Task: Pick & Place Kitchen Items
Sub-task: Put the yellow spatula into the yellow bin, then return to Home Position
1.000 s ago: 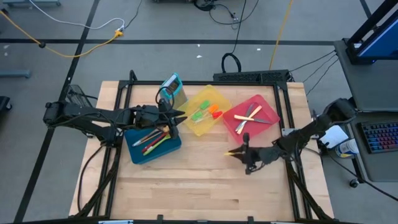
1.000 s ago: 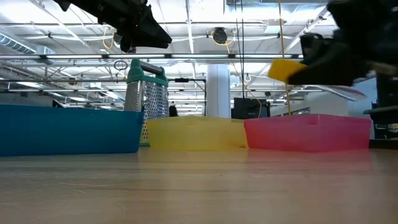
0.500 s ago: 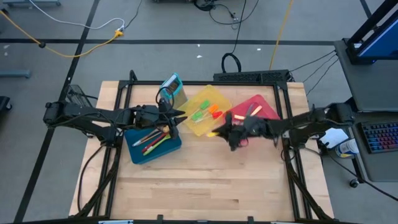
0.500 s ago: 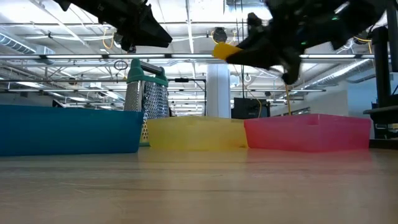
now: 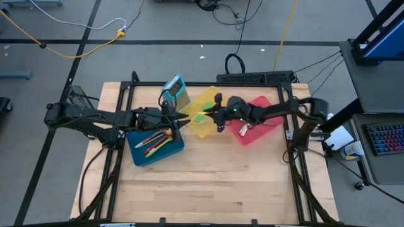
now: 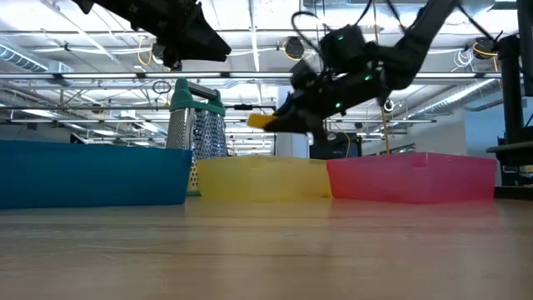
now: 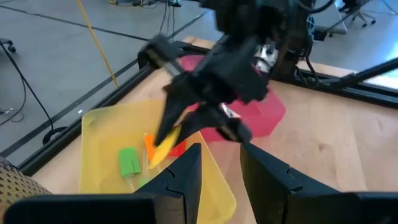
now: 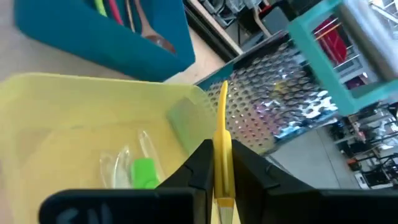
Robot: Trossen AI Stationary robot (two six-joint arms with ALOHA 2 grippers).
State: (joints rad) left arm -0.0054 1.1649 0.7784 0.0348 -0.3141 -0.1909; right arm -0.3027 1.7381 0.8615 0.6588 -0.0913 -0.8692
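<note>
My right gripper (image 5: 213, 118) is shut on a yellow-headed mini spatula (image 6: 261, 122) and hangs above the yellow bin (image 5: 218, 101), which holds green and orange spatulas (image 5: 205, 115). My left gripper (image 5: 183, 121) is open and empty above the far right corner of the blue bin (image 5: 136, 151), which holds red, green and wooden spoons (image 5: 154, 140). The red bin (image 5: 268, 104) holds cream-handled knives and a spoon (image 5: 252, 120). My right gripper pinches the spatula's yellow head (image 8: 222, 124) between its two fingers (image 8: 202, 165), on its flat faces. The head's end sticks out past the fingertips. The fingers come from the table's right, slanting a little down. The spatula is lifted clear above the yellow bin.
A teal-framed box grater (image 5: 175, 88) stands upright at the far side, behind the blue and yellow bins. The three bins stand side by side across the table's far half. The near half is bare wood (image 5: 202, 189).
My right gripper has carried the yellow spatula from the table's near right toward the far left, past the red bin's near left side, to above the yellow bin. It has stayed shut on the spatula, which stays clear of the table.
</note>
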